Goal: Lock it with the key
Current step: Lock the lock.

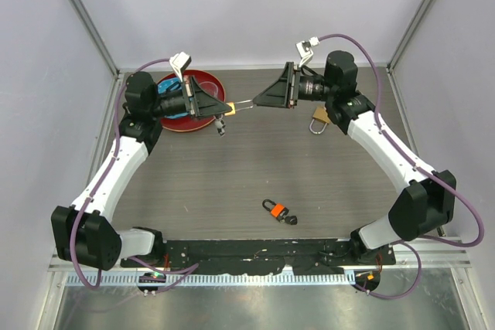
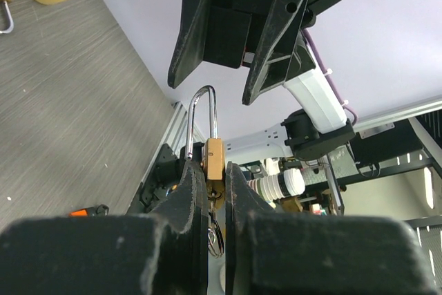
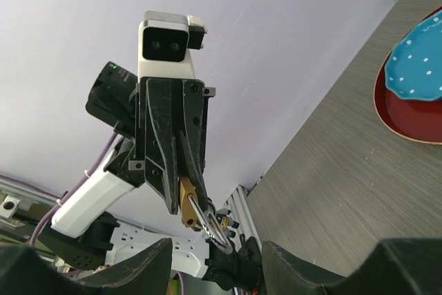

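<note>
Two fingers of the left gripper (image 2: 215,172) pinch the padlock (image 2: 213,153) by its body. The shackle (image 2: 202,94) points to 3 o'clock in the top view and looks raised. The key (image 1: 222,128) hangs at 6 o'clock. The right gripper (image 1: 257,101) is spread at the shackle tip. The step in hand appears to be bracing the padlock. The next move likely calls for an aligned grip on the shackle or key.

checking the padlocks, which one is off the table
The brass padlock clamped in the left gripper; the other brass padlock lies on the table beside the right arm.
</note>
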`<state>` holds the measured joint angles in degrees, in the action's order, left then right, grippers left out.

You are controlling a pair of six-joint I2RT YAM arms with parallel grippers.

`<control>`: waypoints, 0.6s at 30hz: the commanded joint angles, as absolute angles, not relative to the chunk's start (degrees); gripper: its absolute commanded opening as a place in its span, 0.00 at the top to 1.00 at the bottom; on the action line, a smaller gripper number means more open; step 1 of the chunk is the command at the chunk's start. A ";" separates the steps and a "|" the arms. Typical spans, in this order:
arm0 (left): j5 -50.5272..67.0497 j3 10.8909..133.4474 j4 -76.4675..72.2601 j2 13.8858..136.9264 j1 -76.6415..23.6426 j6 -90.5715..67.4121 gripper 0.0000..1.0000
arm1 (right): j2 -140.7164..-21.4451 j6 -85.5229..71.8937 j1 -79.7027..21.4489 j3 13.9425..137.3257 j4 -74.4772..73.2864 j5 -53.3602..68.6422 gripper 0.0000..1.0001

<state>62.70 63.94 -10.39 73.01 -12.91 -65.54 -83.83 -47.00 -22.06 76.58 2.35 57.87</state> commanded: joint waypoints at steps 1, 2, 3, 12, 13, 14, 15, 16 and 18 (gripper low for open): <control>63.99 64.60 -16.08 72.60 -13.36 -67.76 1.00 | -84.72 -50.71 -23.02 79.98 10.45 59.24 0.41; 63.81 64.69 -16.17 72.60 -13.36 -67.85 1.00 | -84.81 -50.80 -23.20 80.15 10.63 59.41 0.43; 63.72 64.51 -16.35 72.77 -13.36 -67.94 1.00 | -85.25 -51.06 -23.38 80.33 10.72 59.76 0.46; 63.72 64.51 -18.02 73.04 -13.36 -68.99 1.00 | -84.55 -50.19 -23.64 79.89 9.40 60.47 0.69; 63.81 64.51 -18.02 73.21 -13.27 -69.08 1.00 | -84.38 -50.19 -23.64 79.63 9.49 60.38 0.72; 63.90 64.51 -18.10 73.21 -13.36 -69.08 1.00 | -84.29 -50.01 -23.73 79.54 9.41 60.38 0.72; 63.81 64.60 -18.45 73.13 -13.36 -69.43 1.00 | -84.20 -49.66 -23.64 79.54 9.06 60.47 0.74; 63.98 64.69 -18.72 73.13 -13.36 -69.61 1.00 | -84.20 -49.57 -23.64 79.45 8.88 60.38 0.76; 64.34 64.77 -19.25 73.30 -13.36 -70.22 1.00 | -83.94 -49.40 -23.73 79.19 8.88 60.21 0.77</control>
<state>62.74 63.94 -14.63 73.41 -13.13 -68.71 -85.58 -50.24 -23.42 77.82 6.68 59.53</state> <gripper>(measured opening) 0.078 0.240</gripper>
